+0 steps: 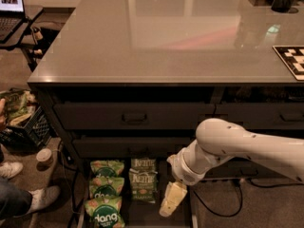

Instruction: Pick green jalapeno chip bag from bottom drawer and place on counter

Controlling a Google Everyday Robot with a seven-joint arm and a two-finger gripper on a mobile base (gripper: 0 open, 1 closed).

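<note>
In the single camera view we look down on a glossy grey table (156, 37) that tops a dark cabinet. Its bottom drawer (145, 216) stands pulled out at the foot of the frame.

The green jalapeno chip bag (142, 186) lies flat in the drawer, near the middle. More dark olive packaging sits directly behind it, and we cannot tell whether that is a second bag. To its left, three brighter green dang bags (104, 190) lie in a row running front to back.

The white arm (247, 146) comes in from the right edge and bends down in front of the cabinet. Its pale gripper (168, 203) hangs over the right part of the open drawer, angled down and to the left. It is just beside the olive bag, with a dark gap between them. We cannot tell whether the gripper is apart or together, and nothing shows in its hold.

Two closed drawers with handles (134, 117) sit above the open one. A checkered board (290, 61) rests on the table's right edge. A laptop (10, 4) is at the upper left, and a person's white shoes (42, 196) are on the floor at the left.
</note>
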